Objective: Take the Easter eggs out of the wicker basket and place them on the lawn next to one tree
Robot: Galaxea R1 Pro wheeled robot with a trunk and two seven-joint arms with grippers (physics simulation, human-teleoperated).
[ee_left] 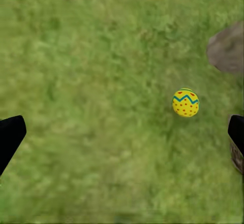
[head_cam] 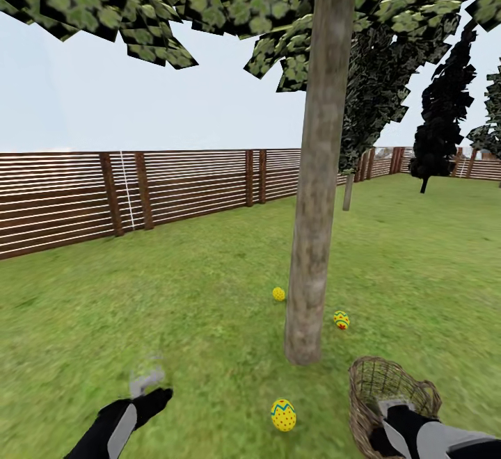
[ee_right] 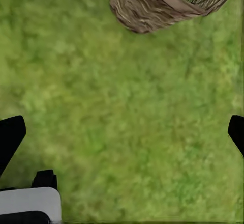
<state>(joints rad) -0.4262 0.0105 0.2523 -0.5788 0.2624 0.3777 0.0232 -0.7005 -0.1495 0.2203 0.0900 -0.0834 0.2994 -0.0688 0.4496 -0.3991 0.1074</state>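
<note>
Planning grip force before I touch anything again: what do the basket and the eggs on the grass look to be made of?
The wicker basket looks like woven brown wicker: open lattice strands, matte, probably light and slightly springy. The eggs look hard and smooth, painted yellow with red dots and a blue-green zigzag; plastic or real shell cannot be told. Both grippers are open.

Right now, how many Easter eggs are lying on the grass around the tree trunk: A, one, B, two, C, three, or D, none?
C: three eggs lie on the lawn around the tree: one to its left, one to its right and one nearer the camera.
</note>
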